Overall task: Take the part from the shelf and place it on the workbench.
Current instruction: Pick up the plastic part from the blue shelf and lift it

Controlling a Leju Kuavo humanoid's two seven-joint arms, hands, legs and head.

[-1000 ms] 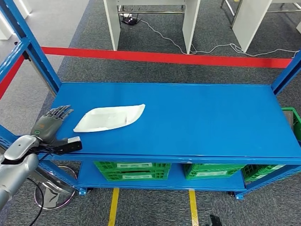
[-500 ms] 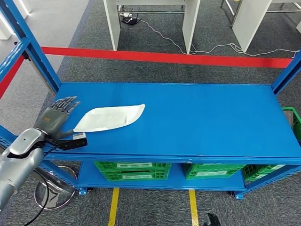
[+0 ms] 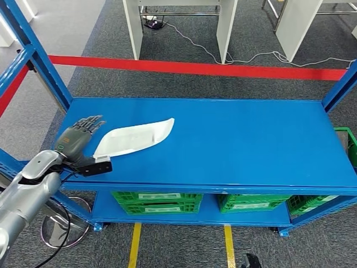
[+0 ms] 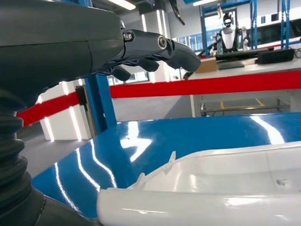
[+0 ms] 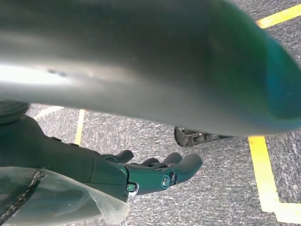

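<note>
The white part (image 3: 134,136), a long shallow tray-like moulding, lies flat on the blue shelf (image 3: 236,139) toward its left end, one tip angled away from the robot. The left hand (image 3: 78,138) hovers just beside the part's near-left end with its fingers (image 4: 156,47) stretched out and apart, holding nothing; whether it touches the part cannot be told. The right hand (image 5: 149,174) hangs over grey carpet with yellow floor lines (image 5: 266,174), fingers loosely extended and empty. Blue uprights (image 3: 38,56) frame the shelf at the left, close to the left arm. Under the shelf sit green crates (image 3: 158,202) with pale labels, their writing too small to read. Behind the shelf a red barrier band is stretched above the carpet before white table legs (image 3: 134,28) and a trailing cable (image 3: 252,57).
</note>
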